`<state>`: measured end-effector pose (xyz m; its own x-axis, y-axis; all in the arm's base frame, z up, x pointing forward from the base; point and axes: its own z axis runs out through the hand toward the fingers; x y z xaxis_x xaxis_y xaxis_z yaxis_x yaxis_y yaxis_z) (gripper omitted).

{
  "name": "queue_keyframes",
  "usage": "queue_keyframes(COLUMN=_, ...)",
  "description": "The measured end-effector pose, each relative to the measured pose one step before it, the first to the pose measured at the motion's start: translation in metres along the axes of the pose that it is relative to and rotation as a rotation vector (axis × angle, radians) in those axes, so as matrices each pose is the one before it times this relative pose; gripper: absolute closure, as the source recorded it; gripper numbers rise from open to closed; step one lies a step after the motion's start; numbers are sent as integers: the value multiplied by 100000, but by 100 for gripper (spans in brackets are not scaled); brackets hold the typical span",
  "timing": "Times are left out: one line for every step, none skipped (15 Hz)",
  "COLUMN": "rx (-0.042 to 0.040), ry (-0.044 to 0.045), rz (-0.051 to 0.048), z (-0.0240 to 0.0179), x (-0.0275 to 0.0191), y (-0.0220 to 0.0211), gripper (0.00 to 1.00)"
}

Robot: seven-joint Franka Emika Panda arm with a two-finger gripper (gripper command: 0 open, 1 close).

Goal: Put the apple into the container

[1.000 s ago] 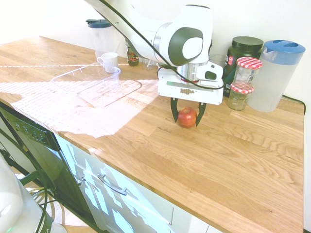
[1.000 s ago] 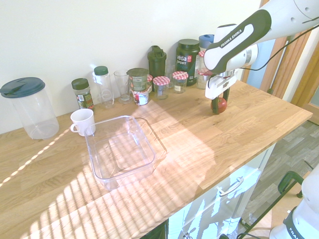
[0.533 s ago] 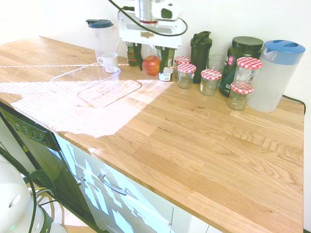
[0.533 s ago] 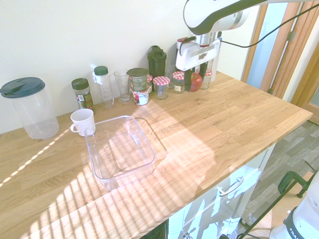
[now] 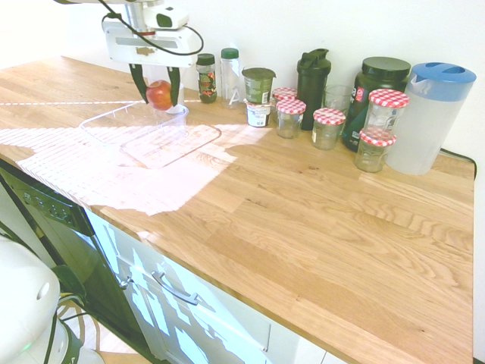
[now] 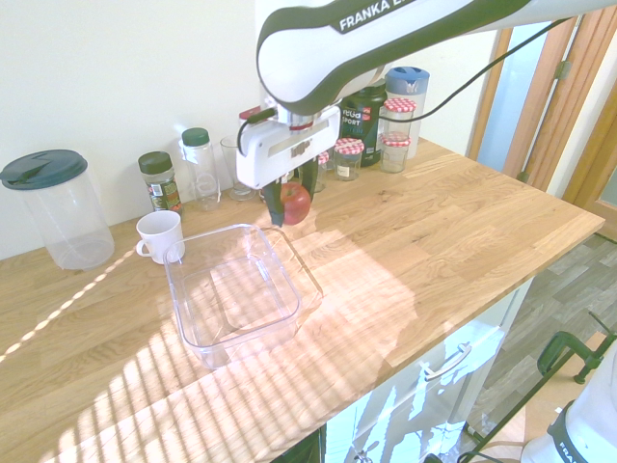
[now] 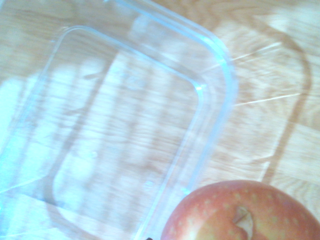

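On the wooden counter [image 6: 463, 260] stands the clear container [image 6: 231, 289], with 1 white mug [image 6: 160, 236] just beside it. There stand also 2 pitchers, 1 blue-lidded [image 5: 432, 117], 1 dark-lidded [image 6: 66, 207].

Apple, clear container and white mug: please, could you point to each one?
Apple [image 5: 159, 95]: first exterior view, front skin.
Container [image 6: 239, 340]: second exterior view, near rim.
Mug [image 6: 160, 232]: second exterior view, body.

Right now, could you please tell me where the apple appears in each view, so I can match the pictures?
First exterior view: the apple, upper left, between the gripper's fingers.
Second exterior view: upper middle, just right of centre-left, beyond the tray's far corner.
Wrist view: bottom edge, right of centre, partly cut off.
Shared landmark: the clear tray.
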<state>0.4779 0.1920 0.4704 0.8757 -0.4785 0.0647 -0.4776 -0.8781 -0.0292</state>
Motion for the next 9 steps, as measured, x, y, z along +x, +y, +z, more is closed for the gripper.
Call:
queue_keyframes(rx=190, ry=102, rz=-1014, z=56, x=-1352, y=-1134, gripper=100)
queue_keyframes(rx=431, ry=177, rz=-608, z=214, x=-1046, y=-898, gripper=100)
queue_keyframes(rx=568, ry=47, rz=-238, z=435, x=-782, y=-873, gripper=100)
queue_keyframes(rx=742, ry=-193, rz=-36, z=893, x=-459, y=-804, gripper=100)
queue_keyframes(rx=1034, ry=-282, rz=201, z=1514, x=-170, y=-585, gripper=100)
queue_keyframes(rx=698, ry=-771, rz=520, z=1911, x=199, y=-391, gripper=100)
queue_keyframes(rx=100, ry=-955, rz=880, z=1997, x=364, y=-227, gripper=100)
queue_keyframes(rx=-271, ry=-1250, rz=1039, z=2026, x=396, y=-163, gripper=100)
queue_keyframes(rx=-364, ry=-1166, rz=920, z=1751, x=393, y=-63, gripper=100)
